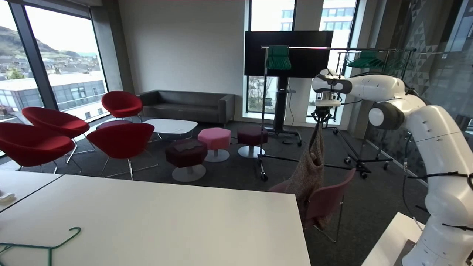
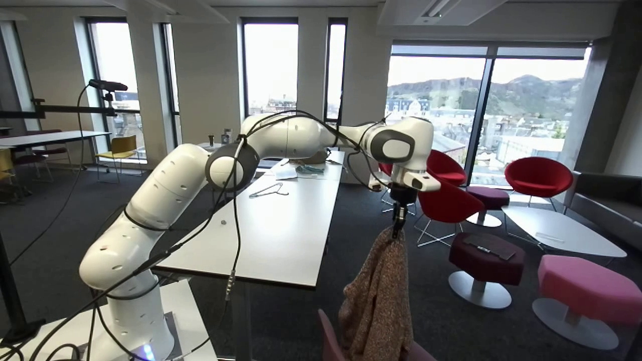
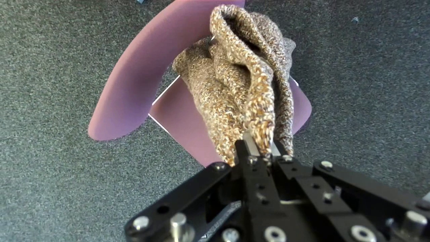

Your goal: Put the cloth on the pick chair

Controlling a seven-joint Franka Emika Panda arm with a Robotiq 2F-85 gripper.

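The brown speckled knit cloth (image 1: 307, 171) hangs in long folds from my gripper (image 1: 319, 120). It also hangs below the gripper (image 2: 397, 231) in an exterior view (image 2: 378, 301). In the wrist view, the gripper (image 3: 262, 148) is shut on the top of the cloth (image 3: 218, 90). The pink chair (image 1: 327, 201) is under the cloth, with its backrest (image 3: 134, 80) and seat (image 3: 184, 121) partly showing. The cloth's lower part hangs over the chair's seat area and in front of the backrest; whether it rests on the seat is hard to tell. The chair (image 2: 329, 338) is cut off in an exterior view.
A white table (image 1: 166, 218) stands beside the chair, with a green hanger (image 1: 50, 246) on it. A clothes rack (image 1: 263, 111) with green hangers stands behind. Stools, including a pink one (image 1: 214, 138), and red armchairs (image 1: 120, 140) are farther off.
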